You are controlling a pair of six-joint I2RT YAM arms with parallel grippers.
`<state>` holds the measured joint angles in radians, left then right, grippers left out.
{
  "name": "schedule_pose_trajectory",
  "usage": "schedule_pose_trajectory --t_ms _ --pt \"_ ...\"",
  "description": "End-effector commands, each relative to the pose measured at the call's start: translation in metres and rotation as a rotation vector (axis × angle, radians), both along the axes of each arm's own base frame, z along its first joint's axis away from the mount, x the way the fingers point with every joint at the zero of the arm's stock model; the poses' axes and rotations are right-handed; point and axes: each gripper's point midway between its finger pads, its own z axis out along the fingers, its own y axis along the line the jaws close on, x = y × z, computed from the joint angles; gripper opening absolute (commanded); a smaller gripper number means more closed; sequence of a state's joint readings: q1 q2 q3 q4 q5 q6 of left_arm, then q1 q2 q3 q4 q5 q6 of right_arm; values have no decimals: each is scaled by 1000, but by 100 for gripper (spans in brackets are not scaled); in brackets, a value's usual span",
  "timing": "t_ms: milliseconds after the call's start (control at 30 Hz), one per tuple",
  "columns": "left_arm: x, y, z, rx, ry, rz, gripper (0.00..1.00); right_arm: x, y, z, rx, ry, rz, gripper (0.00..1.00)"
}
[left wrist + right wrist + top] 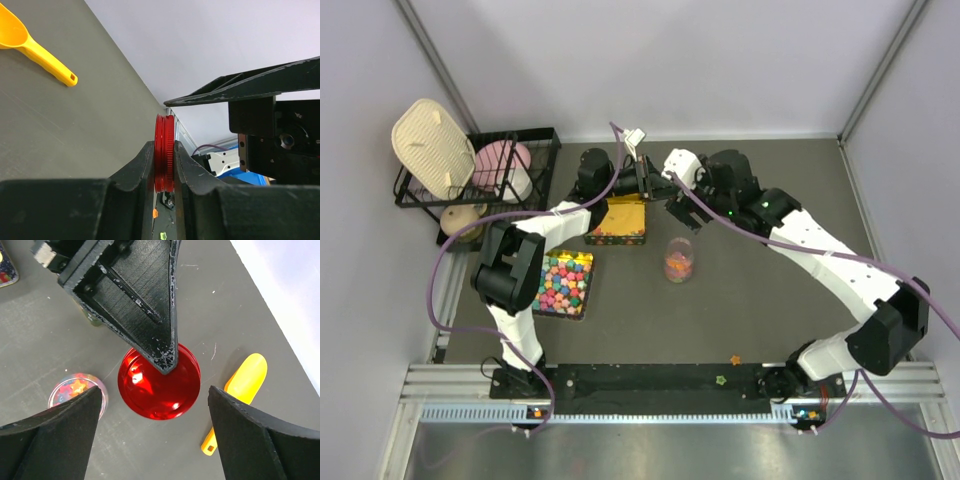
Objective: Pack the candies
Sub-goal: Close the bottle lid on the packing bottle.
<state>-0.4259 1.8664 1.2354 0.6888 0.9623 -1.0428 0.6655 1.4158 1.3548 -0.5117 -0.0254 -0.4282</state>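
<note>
On the table, inside a clear jar, we saw the candies, apart from both sets of jaws; our left gripper pinched a red lid by its faces; our right gripper stood spread wide either side of that lid, not touching it.

Two tools are showing: the left tool and the right tool. One red lid is showing, and one yellow scoop is lying on the bench. One clear jar is standing mid-bench, its candies lying too thick to count. Two trays are sitting left of the jar: one far tray and one near tray of chunky sweets. One wire rack is standing at the far left. Two loose pieces are lying on the near rail: one orange piece and one greenish piece.
</note>
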Motion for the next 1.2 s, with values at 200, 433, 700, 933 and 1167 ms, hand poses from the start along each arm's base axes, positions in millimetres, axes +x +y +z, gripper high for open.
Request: schedule_pose_trajectory --t_ms 200,433,700,933,1167 --pt "-7 2 19 -45 -66 -20 1 11 7 4 13 -37 -12 76" --pt "-5 2 15 -41 -59 -20 1 12 8 8 21 -48 -10 72" --pt "-5 1 11 -35 -55 -21 1 11 8 8 22 -52 -9 68" --pt "-4 0 6 -31 -47 -21 3 10 8 9 17 -58 -3 54" --pt "-3 6 4 4 -100 -19 36 4 -2 15 4 -90 -15 50"
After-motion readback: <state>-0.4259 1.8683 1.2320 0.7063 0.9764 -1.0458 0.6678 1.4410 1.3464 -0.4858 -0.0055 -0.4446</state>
